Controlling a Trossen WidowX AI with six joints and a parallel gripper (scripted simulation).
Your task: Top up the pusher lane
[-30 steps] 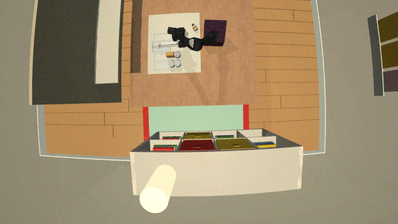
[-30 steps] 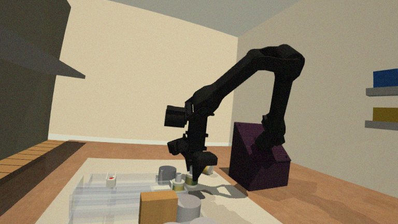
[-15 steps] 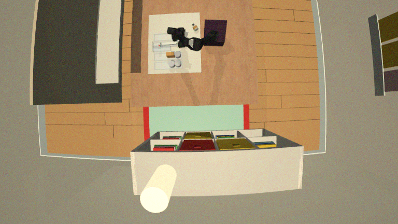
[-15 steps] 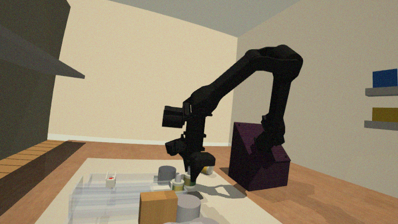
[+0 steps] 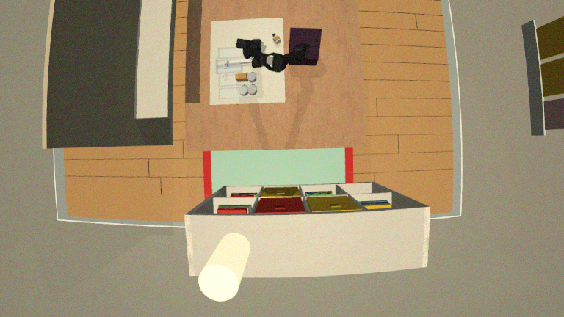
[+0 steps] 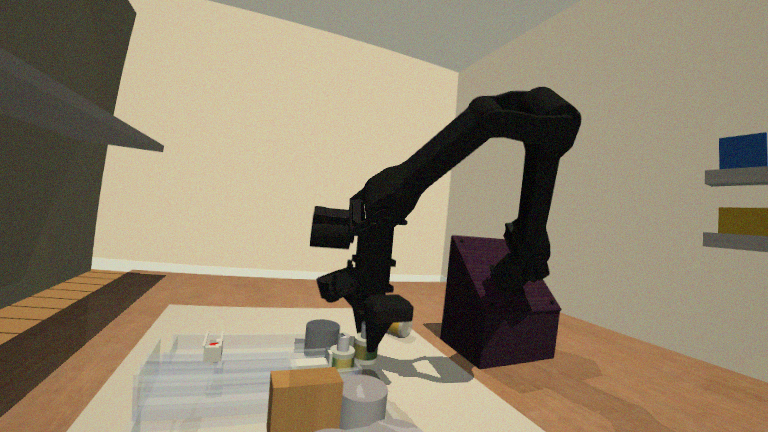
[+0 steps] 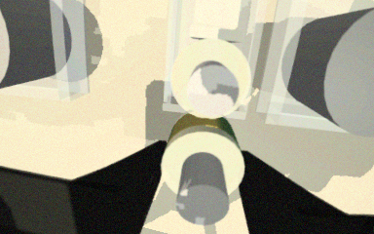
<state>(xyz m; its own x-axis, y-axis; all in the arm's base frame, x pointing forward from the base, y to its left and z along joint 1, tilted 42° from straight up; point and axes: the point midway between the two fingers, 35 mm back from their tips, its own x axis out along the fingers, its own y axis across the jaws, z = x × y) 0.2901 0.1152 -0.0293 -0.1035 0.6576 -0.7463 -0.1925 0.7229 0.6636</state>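
My gripper (image 6: 369, 342) (image 7: 202, 153) is shut on the loose jar, which has a green-and-yellow label, pale shoulder and grey cap (image 7: 202, 205). It holds this jar upright and low, just outside the lane's front end. The matching lane jar (image 6: 342, 358) (image 7: 211, 54) stands at the front of the clear sprung lane, directly ahead of the held jar. The two overlap in the wrist view; whether they touch cannot be told. The pale pusher (image 6: 308, 362) (image 7: 214, 17) is behind the lane jar. The low front stop is partly hidden. In the top view the arm hides both jars.
Grey cylinders (image 5: 251, 76) (image 6: 322, 338) (image 7: 351, 73) stand in neighbouring lanes on both sides. An orange box (image 5: 241, 77) (image 6: 304, 399) is in one lane. Another jar (image 5: 276, 39) (image 6: 402, 328) with an amber label lies on its side near the purple block (image 5: 305, 37) (image 6: 470, 319).
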